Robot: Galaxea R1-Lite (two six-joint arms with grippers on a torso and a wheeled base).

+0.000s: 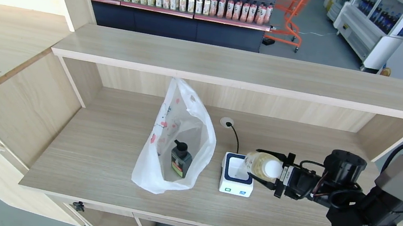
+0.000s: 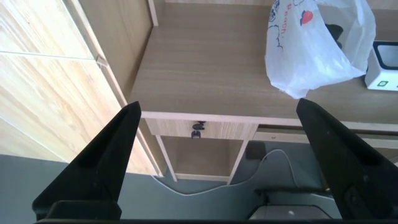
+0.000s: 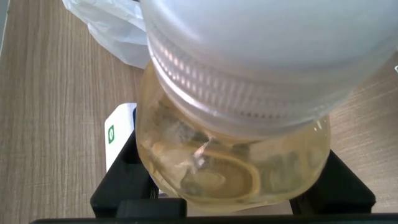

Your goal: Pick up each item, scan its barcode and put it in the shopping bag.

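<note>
One clear plastic bottle of yellowish liquid point(image 1: 267, 167), clamped in the right pincer point(image 1: 256, 164), hangs over the white barcode scanner point(image 1: 235, 183) at centre-right; the left pincer point(image 2: 219, 107) gapes open.

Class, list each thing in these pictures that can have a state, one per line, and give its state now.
shopping bag: open at the top, standing on the counter
dark bottle: capped, standing inside the bag
jar: lid on, tipped sideways, held over the scanner
scanner: resting on the counter, cable attached
right gripper: shut on the jar
left gripper: open, empty
</note>
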